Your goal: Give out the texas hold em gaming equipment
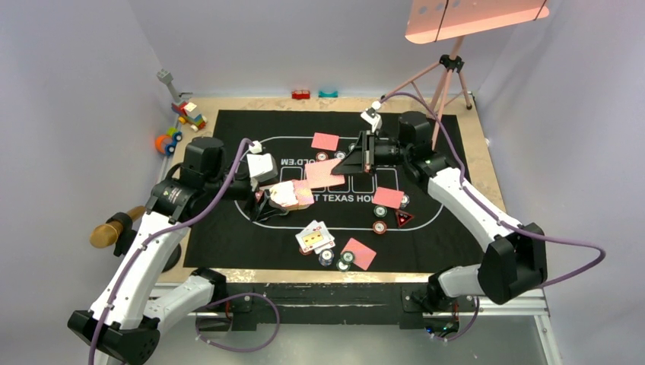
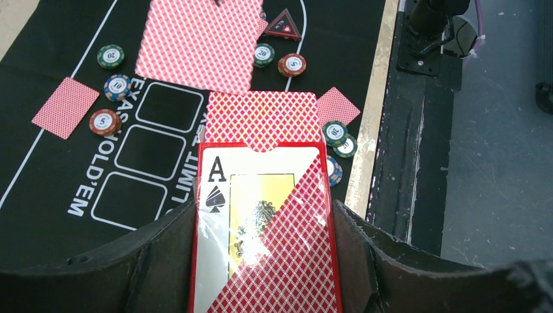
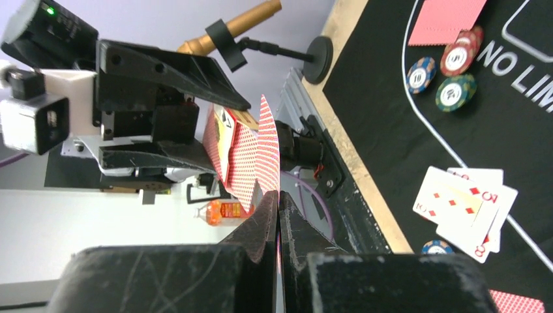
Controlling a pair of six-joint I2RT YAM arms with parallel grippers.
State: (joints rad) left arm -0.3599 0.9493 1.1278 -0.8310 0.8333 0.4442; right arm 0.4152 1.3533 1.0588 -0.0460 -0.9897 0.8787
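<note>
My left gripper (image 1: 278,195) is shut on a red card box (image 2: 264,222) printed with an ace of spades; red-backed cards (image 2: 261,117) stick out of its open end. My right gripper (image 1: 351,162) is shut on one red-backed card (image 1: 325,173), edge-on in the right wrist view (image 3: 267,150), held just beyond the box. Single red-backed cards lie on the mat at the back (image 1: 325,141), right (image 1: 388,198) and front (image 1: 359,253). Face-up cards (image 1: 314,237) lie front centre. Chips sit beside them (image 1: 326,257) (image 1: 379,226) (image 1: 322,157). The triangle marker (image 1: 403,218) lies at the right.
The black mat (image 1: 228,129) covers the table. Toy blocks (image 1: 189,114) stand at the back left, and two small blocks (image 1: 301,94) at the back edge. A gold microphone (image 1: 114,228) stands at the left. A tripod (image 1: 449,68) stands at the back right.
</note>
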